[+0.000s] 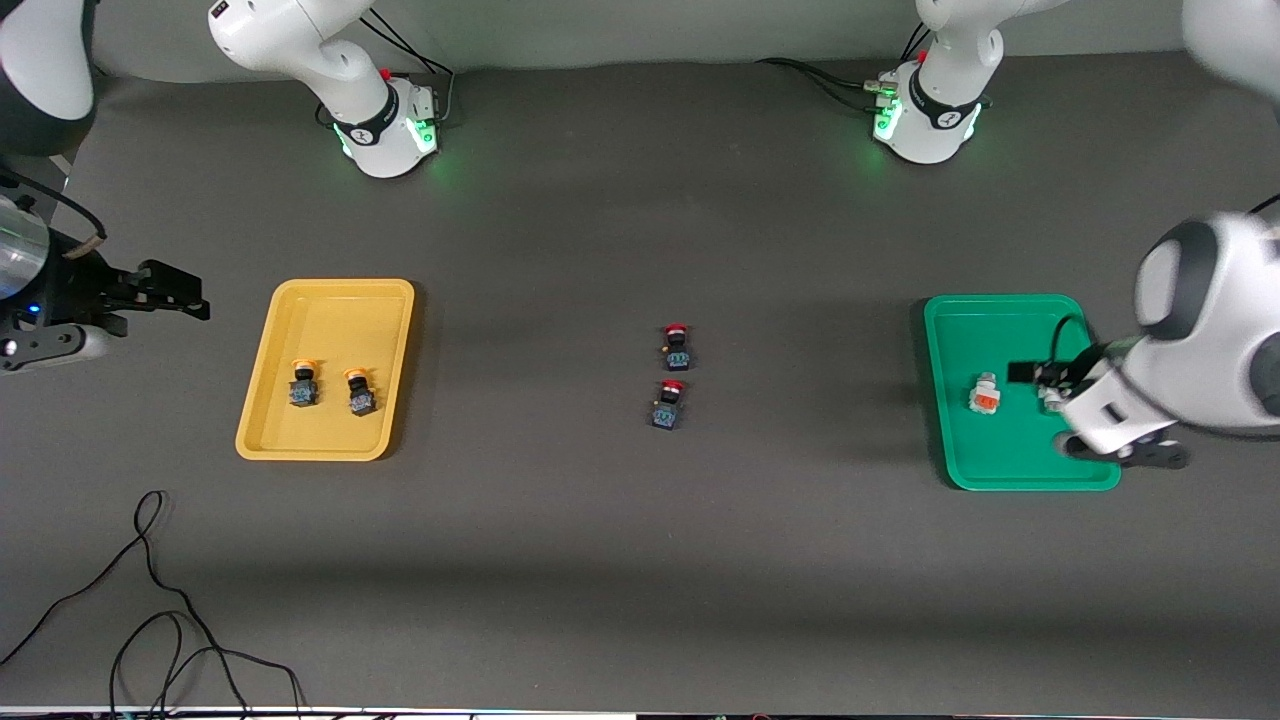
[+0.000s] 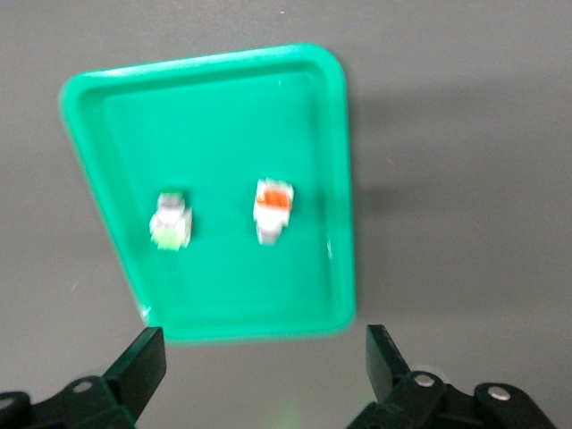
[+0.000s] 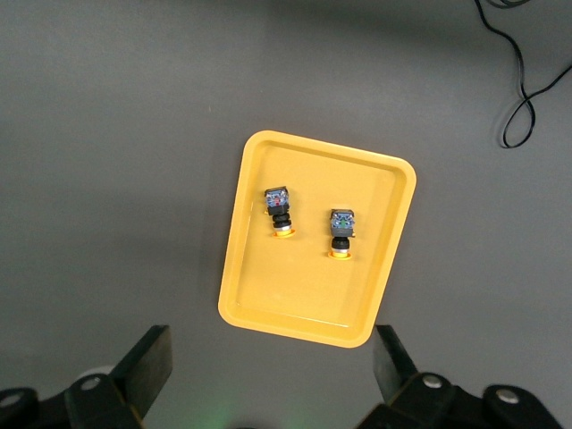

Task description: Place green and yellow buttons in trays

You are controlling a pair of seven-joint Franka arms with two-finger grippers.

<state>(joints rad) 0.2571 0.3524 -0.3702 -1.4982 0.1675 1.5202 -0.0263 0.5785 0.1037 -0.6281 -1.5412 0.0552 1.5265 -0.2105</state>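
Observation:
Two yellow-capped buttons [image 1: 303, 383] [image 1: 359, 391] lie side by side in the yellow tray [image 1: 330, 305] toward the right arm's end. They also show in the right wrist view [image 3: 281, 213] [image 3: 341, 232], in the tray [image 3: 268, 308]. The green tray [image 1: 1000, 460] lies toward the left arm's end. In the left wrist view it [image 2: 223, 107] holds the green-faced white button [image 2: 170, 221]. My left gripper [image 1: 1118, 452] [image 2: 264, 353] is open and empty, up over that tray's edge. My right gripper [image 1: 170, 295] [image 3: 271, 353] is open and empty, in the air beside the yellow tray.
A white button with an orange-red face [image 1: 984, 393] [image 2: 273, 210] also lies in the green tray. Two red-capped buttons [image 1: 677, 346] [image 1: 668, 403] lie mid-table. A black cable [image 1: 150, 600] loops near the front camera at the right arm's end.

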